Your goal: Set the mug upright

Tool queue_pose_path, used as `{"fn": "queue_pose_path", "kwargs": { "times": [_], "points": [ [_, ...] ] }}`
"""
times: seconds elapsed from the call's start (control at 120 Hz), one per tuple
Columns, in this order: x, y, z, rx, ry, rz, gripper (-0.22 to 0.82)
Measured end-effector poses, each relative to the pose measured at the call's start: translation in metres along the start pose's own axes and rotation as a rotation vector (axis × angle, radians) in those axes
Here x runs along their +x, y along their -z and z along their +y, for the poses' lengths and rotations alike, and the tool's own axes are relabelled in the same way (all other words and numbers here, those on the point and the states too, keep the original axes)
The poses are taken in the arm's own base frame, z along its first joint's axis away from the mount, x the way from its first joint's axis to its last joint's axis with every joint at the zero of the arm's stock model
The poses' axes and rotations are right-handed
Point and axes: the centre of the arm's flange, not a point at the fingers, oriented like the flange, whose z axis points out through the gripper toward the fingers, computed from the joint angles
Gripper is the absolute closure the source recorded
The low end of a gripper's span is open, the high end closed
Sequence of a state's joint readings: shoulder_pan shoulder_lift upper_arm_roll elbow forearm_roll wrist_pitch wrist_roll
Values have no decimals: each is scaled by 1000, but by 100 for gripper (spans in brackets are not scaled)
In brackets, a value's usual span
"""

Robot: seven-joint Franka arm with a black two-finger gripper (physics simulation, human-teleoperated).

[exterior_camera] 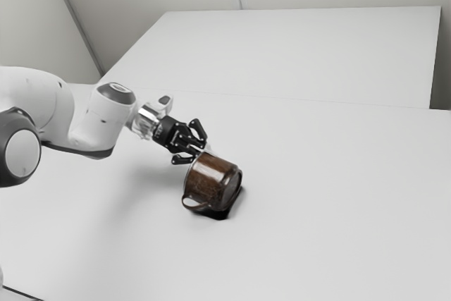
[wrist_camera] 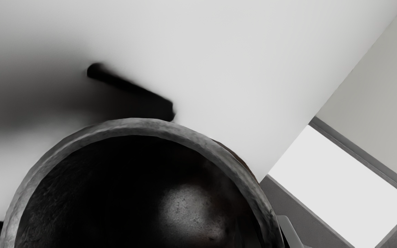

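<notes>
Mug (exterior_camera: 211, 182) is tipped sideways over the table (exterior_camera: 324, 195), its dark open mouth facing the gripper (exterior_camera: 196, 149). Arm's (exterior_camera: 103, 121) angled down right beside it, and it's gripping the mug's rim.

Beneath me spreads a white table (exterior_camera: 317, 209), a brown mug (exterior_camera: 211, 181) tilted (touching or not, I can't tell) above its dark shadow (exterior_camera: 223, 215).

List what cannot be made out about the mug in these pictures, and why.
Inside of the mug, exterior view: hidden by its own wall.
Rest of the rim, wrist view: cut off by the edge.
Whether mug touches table, exterior view: masked by dark shadow.
</notes>
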State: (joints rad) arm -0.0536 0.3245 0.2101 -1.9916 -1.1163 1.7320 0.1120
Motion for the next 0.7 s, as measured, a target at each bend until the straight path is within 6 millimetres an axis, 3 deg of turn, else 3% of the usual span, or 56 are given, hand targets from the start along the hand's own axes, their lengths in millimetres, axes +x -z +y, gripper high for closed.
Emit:
{"fn": "queue_pose_path", "kwargs": {
  "times": [0.208, 0.342, 0.433, 0.617, 0.7],
  "points": [
    [-3, -5, 11, 32, -11, 17, 76],
    [-31, -2, 65, 216, -169, 59, 77],
    [-49, 2, 85, 379, -261, 101, 77],
    [-60, 2, 93, 664, -354, 166, 78],
    [-63, -7, 96, 789, -395, 192, 78]
  ]
}}
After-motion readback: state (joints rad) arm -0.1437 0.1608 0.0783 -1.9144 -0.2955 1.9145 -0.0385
